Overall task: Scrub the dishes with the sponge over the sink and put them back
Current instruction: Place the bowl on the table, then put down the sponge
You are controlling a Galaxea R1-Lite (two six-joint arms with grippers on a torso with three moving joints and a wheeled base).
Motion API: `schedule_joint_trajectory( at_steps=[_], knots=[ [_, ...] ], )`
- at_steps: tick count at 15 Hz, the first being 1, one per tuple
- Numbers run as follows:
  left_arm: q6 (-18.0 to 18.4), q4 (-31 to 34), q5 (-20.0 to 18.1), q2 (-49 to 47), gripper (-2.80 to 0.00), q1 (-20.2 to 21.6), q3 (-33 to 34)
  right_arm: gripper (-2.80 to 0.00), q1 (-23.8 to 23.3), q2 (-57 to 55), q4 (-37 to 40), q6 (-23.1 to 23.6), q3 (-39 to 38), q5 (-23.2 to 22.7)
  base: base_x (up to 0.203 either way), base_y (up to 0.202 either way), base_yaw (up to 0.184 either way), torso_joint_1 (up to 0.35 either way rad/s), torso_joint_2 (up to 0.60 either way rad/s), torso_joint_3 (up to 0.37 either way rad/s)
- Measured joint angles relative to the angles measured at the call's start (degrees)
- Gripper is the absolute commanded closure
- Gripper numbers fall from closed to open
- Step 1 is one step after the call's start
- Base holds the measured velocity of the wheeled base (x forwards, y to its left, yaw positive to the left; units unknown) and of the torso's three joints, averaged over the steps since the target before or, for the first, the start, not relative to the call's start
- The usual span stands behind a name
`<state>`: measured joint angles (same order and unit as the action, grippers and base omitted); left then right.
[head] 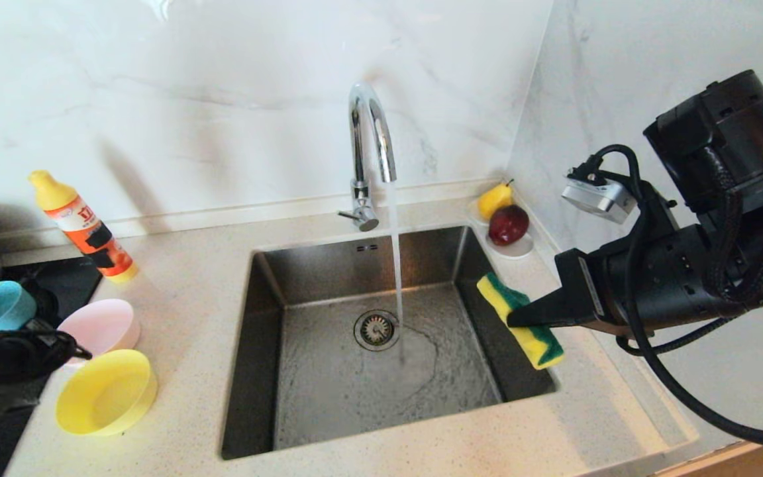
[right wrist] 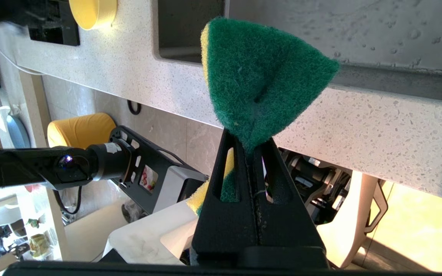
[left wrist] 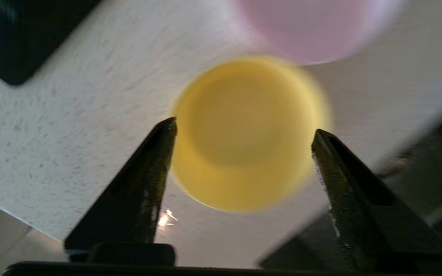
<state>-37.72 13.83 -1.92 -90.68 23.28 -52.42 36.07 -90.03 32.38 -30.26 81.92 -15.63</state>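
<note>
Three dishes stand left of the sink [head: 255, 344]: a yellow bowl [head: 106, 392] and a pink bowl [head: 100, 326] on the counter and a light blue bowl [head: 0, 305] on the cooktop. My left gripper [head: 80, 351] hovers at the far left, just above the yellow and pink bowls. In the left wrist view this gripper [left wrist: 244, 126] is open, holding nothing, with the yellow bowl [left wrist: 244, 153] below between its fingers and the pink bowl [left wrist: 309, 27] beyond. My right gripper [head: 514, 319] is shut on the sponge [head: 544, 348] over the sink's right rim. The pinched sponge [right wrist: 259, 76] bulges green past the right gripper [right wrist: 248, 140].
Water runs from the chrome faucet [head: 371, 132] onto the basin floor near the drain [head: 376, 329]. An orange detergent bottle [head: 83, 228] stands at the back left beside a black cooktop [head: 63, 281]. A white saucer [head: 517, 248] with fruit sits in the back right corner.
</note>
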Motion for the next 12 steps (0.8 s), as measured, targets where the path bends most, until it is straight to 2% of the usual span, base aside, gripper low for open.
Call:
schedule_joint_trajectory(
  at_steps=[2, 3, 5, 7, 9, 12],
  knots=[
    [1.57, 4.39, -2.08, 4.00, -2.80, -0.48, -5.39, 0.00, -0.07, -0.07, -0.02, 0.00, -0.01, 0.01, 0.000, 0.000, 0.000, 0.000, 0.00, 0.000],
    [3.68, 6.00, -3.43, 5.63, 0.00, -0.80, -7.42, 0.00, -0.11, -0.07, -0.05, 0.01, -0.01, 0.00, 0.000, 0.000, 0.000, 0.000, 0.00, 0.000],
    [9.67, 6.16, -6.40, 8.15, 0.00, -2.15, -10.54, 0.00, -0.13, -0.10, -0.05, 0.00, -0.02, 0.01, 0.000, 0.000, 0.000, 0.000, 0.00, 0.000],
    [16.48, 4.34, -7.22, 9.04, 0.00, -3.64, -12.73, 0.00, -0.20, 0.04, -0.09, 0.00, -0.47, 0.01, 0.000, 0.000, 0.000, 0.000, 0.00, 0.000],
    [24.38, -2.58, -7.00, 7.77, 0.00, -5.89, -13.55, 0.00, -0.67, 0.12, -0.13, 0.02, -1.07, 0.00, 0.000, 0.000, 0.000, 0.000, 0.00, 0.000],
    [36.48, -18.53, -6.61, 4.39, 0.00, -11.39, -12.09, 0.00, -1.99, 0.39, -0.24, 0.09, -2.23, 0.01, 0.000, 0.000, 0.000, 0.000, 0.00, 0.000]
  ],
)
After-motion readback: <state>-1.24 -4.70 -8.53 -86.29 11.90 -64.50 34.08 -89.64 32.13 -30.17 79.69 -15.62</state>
